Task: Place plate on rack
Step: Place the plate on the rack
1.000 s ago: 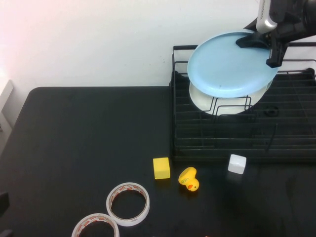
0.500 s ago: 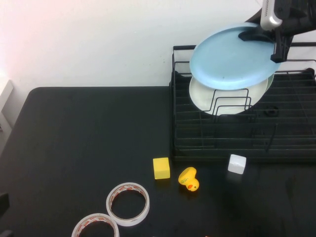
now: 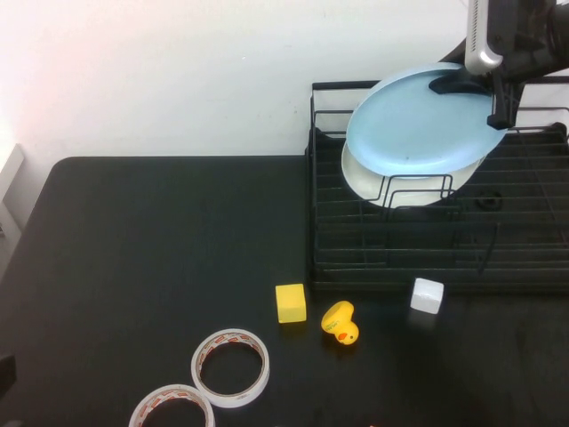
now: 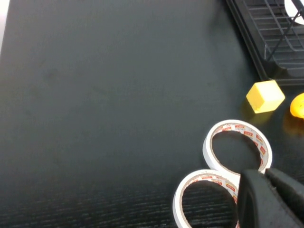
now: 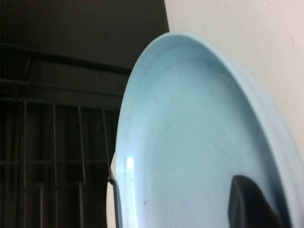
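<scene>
plates: 3 (image 3: 418, 120) | rack (image 3: 427, 249): 1 | tape rolls (image 3: 231, 366): 2

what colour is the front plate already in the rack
Cream-white round plate in the black wire rack; high view.

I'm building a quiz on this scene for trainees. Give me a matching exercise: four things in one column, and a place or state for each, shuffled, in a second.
Things:
1. round light sky-blue plastic plate
2. cream-white plate
3. yellow rubber duck
4. left pincer

Places or states:
A. shut, above the white tape rolls
B. standing in the black wire rack
C. on the table, between the yellow cube and white cube
D. held over the rack by the right pincer

Pairs: 1-D, 2-B, 3-C, 4-A
</scene>
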